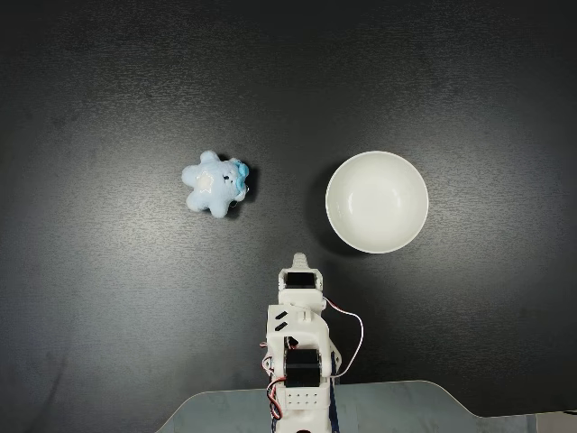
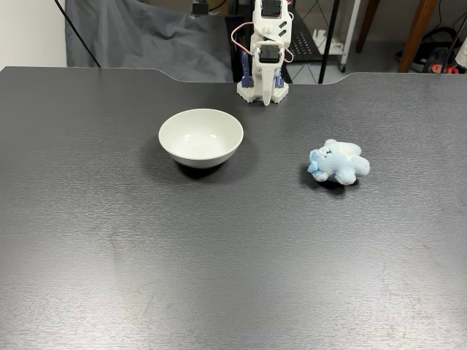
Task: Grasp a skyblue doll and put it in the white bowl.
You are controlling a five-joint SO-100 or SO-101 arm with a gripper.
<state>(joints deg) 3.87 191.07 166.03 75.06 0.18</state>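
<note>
So the gripper [image 1: 301, 261] is tucked back at the arm's [image 1: 297, 347] base, pointing toward the middle of the dark table [image 1: 108, 343], and it's got hold of nothing. The fingers look pressed together, or close to it, in both fixed views, but honestly they're small and white on white, so I can't tell for sure how far apart they sit. In the front-on fixed view the gripper [image 2: 268, 97] hangs tip-down just above the tabletop, behind and to the right of the white bowl [image 2: 201, 136].

No brand marks, labels or writing readable anywhere.

What differs between the two: the top-down fixed view shows the bowl's [image 1: 377, 201] full round rim and inside, plus the red and white wires looping off the arm. The front-on one shows the bowl's side wall and its shadow, and past the table edge there's a grey cloth [image 2: 139, 36], some chair or stand legs and cables on the floor.

The bowl is empty in both fixed views, just plain glossy white.

The skyblue doll [image 1: 215, 182] lies flat on the table, well apart from the bowl, off to the bowl's left seen from above and to its right from the front [image 2: 338, 162]. It has a white patch and a brighter blue bit on one side.
</note>
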